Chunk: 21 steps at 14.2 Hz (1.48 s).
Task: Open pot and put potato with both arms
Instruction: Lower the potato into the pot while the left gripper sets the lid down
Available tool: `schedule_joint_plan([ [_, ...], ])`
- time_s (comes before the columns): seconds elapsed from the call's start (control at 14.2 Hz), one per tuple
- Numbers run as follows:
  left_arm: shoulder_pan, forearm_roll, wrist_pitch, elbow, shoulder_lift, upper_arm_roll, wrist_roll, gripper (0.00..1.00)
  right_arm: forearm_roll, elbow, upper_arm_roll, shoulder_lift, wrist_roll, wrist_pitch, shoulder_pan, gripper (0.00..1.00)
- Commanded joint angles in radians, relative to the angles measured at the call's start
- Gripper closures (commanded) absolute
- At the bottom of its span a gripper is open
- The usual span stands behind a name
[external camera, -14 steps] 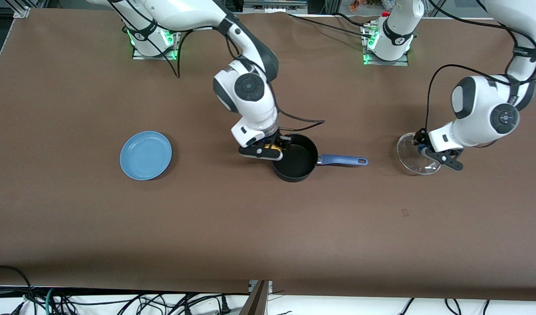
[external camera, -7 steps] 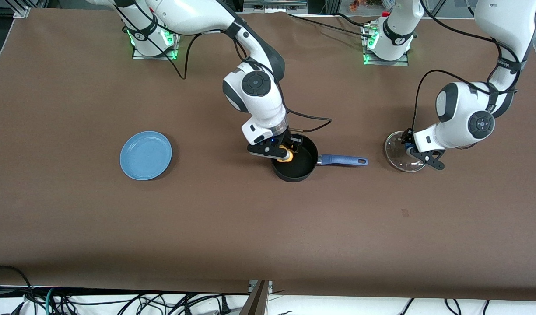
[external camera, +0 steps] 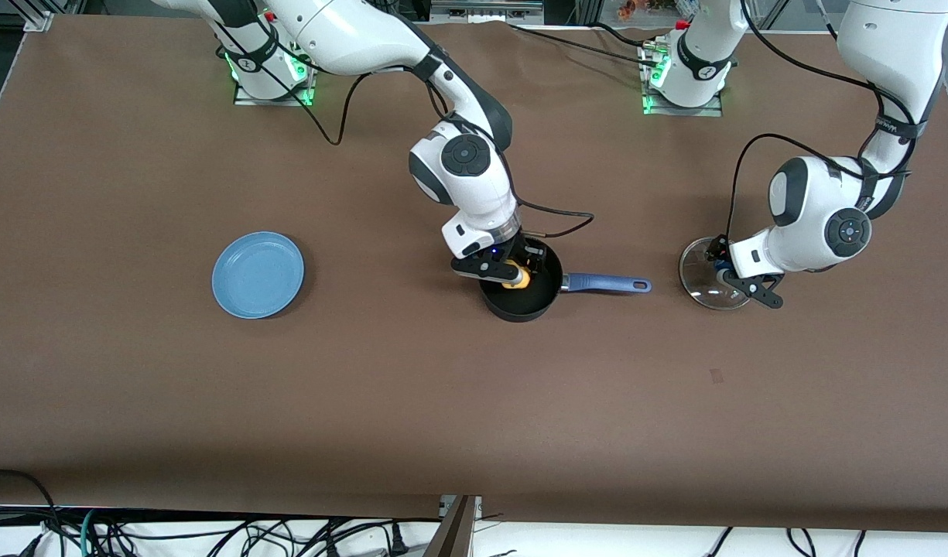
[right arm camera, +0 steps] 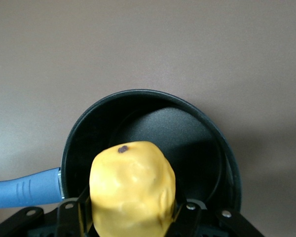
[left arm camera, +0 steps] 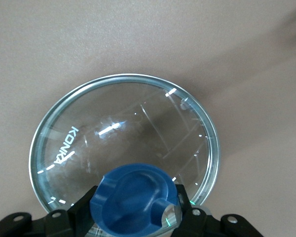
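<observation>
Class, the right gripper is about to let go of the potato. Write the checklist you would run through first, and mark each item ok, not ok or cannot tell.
1. Pot is uncovered: ok; its inside shows bare and black in the right wrist view.
2. Potato is held by the right gripper: ok, fingers shut on its sides.
3. Potato sits over the pot's opening: ok.
4. Lid is away from the pot: ok; the left gripper grips its blue knob toward the left arm's end of the table.
5. Lid rests on the table: cannot tell.
6. Pot handle is free of both grippers: ok.
</observation>
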Motion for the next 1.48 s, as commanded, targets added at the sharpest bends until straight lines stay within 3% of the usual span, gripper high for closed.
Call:
schedule_joint_plan([
  [0.0, 0.002, 0.059, -0.016, 0.061, 0.03, 0.004, -0.012, 1.0, 0.011, 0.038, 0.005, 0.036, 0.014, 0.036, 0.002, 0.44],
  [0.07, 0.005, 0.06, -0.016, 0.069, 0.03, 0.005, -0.004, 1.0, 0.011, 0.038, 0.005, 0.038, 0.014, 0.042, 0.002, 0.42],
  [0.14, 0.005, 0.06, -0.017, 0.07, 0.032, 0.005, -0.004, 1.0, 0.011, 0.038, 0.005, 0.041, 0.012, 0.042, 0.002, 0.29],
  [0.21, 0.005, 0.06, -0.019, 0.072, 0.03, 0.005, -0.004, 0.33, 0.011, 0.037, 0.005, 0.041, 0.009, 0.04, 0.002, 0.01],
  [0.28, 0.008, 0.06, -0.026, 0.073, 0.03, 0.005, -0.004, 0.0, 0.011, 0.037, 0.005, 0.039, 0.009, 0.037, 0.002, 0.0],
  [0.49, 0.007, 0.059, -0.113, 0.13, 0.02, 0.002, -0.013, 0.0, 0.005, 0.04, 0.0, 0.021, 0.001, -0.01, -0.002, 0.0],
  [0.77, -0.015, 0.049, -0.418, 0.386, 0.004, -0.006, -0.067, 0.0, -0.006, 0.113, -0.024, -0.031, -0.167, -0.297, -0.037, 0.0],
  [0.98, -0.027, 0.053, -0.534, 0.522, 0.003, -0.05, -0.203, 0.0, -0.009, 0.139, -0.023, -0.093, -0.332, -0.484, -0.098, 0.0],
  [1.27, -0.041, 0.059, -0.586, 0.616, -0.01, -0.079, -0.309, 0.0, -0.006, 0.138, -0.128, -0.191, -0.604, -0.705, -0.147, 0.0],
  [1.41, -0.041, 0.059, -0.698, 0.693, -0.052, -0.101, -0.356, 0.0, -0.011, 0.138, -0.177, -0.24, -0.708, -0.786, -0.159, 0.0],
])
